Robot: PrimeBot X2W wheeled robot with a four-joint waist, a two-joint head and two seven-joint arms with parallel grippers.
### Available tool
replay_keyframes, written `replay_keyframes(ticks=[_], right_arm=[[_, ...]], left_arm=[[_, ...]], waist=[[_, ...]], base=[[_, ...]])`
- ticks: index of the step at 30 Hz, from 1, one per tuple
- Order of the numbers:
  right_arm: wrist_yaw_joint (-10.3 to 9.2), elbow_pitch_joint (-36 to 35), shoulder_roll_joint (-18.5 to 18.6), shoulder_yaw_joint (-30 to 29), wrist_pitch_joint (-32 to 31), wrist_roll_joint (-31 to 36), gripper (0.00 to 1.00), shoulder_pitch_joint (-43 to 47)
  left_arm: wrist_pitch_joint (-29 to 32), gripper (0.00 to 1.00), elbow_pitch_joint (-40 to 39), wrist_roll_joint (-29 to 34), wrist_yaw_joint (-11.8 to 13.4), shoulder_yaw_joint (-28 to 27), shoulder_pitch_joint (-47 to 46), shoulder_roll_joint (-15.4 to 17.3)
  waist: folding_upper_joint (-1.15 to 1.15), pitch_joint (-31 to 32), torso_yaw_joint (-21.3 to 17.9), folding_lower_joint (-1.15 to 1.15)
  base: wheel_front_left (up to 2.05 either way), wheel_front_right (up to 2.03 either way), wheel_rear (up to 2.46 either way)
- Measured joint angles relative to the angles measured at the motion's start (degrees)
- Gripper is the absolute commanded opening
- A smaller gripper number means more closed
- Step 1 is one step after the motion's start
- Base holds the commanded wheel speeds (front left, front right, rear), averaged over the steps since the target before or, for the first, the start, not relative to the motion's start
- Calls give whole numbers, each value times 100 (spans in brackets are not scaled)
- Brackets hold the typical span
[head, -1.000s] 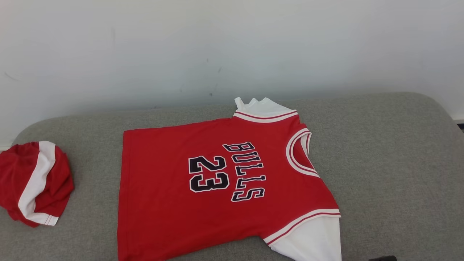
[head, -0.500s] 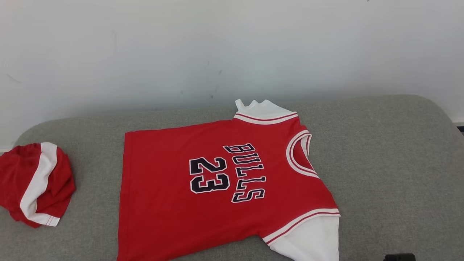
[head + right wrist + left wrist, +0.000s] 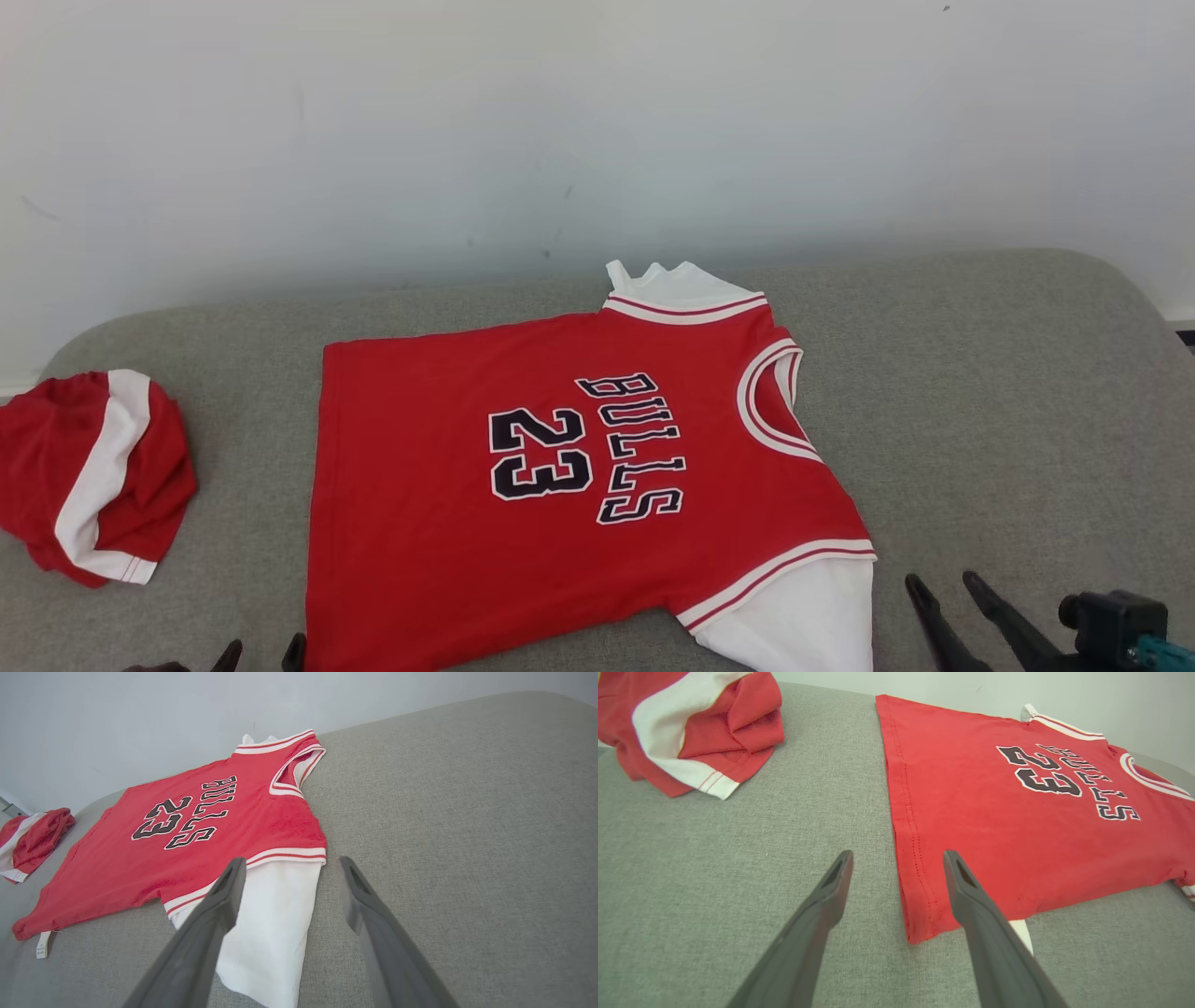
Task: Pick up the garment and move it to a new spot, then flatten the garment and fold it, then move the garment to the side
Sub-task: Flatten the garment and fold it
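Fingers (image 3: 822,914) of our left gripper (image 3: 897,855) are spread and empty, poised at the near hem corner (image 3: 920,933) of the red fabric jersey with white sleeves and black "BULLS 23" lettering (image 3: 560,532), which lies flat on the grey upholstered worktop (image 3: 1008,420). Our right gripper (image 3: 292,861) is likewise spread and empty, by the near white sleeve (image 3: 275,924). We risk pinching only the top layer, so the jersey bunches or twists as it lifts. A crumpled red-and-white cloth (image 3: 89,476) lies well apart.
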State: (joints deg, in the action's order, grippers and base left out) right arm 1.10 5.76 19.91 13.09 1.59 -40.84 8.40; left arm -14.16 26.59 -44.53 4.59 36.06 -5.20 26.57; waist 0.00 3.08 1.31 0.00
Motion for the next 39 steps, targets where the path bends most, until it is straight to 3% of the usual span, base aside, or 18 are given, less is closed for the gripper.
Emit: replay_keyframes(ticks=[14, 26, 39], right_arm=[[-338, -152, -163, -30, 837, 753, 100, -907], [-605, 149, -170, -278, 1190, 1160, 100, -943], [-641, 305, -290, -402, 1260, 1329, 100, -998]], left_arm=[[-19, 100, -950, 118, 204, -866, 181, -101], [-19, 100, -1325, 430, 253, -1599, 519, -383], [-20, 100, -1492, 873, 253, -2329, 728, -708]], waist=[[0, -39, -185, 0], [0, -103, -354, 0], [0, -171, -403, 0]], base=[[0, 0, 0], [0, 0, 0], [0, 0, 0]])
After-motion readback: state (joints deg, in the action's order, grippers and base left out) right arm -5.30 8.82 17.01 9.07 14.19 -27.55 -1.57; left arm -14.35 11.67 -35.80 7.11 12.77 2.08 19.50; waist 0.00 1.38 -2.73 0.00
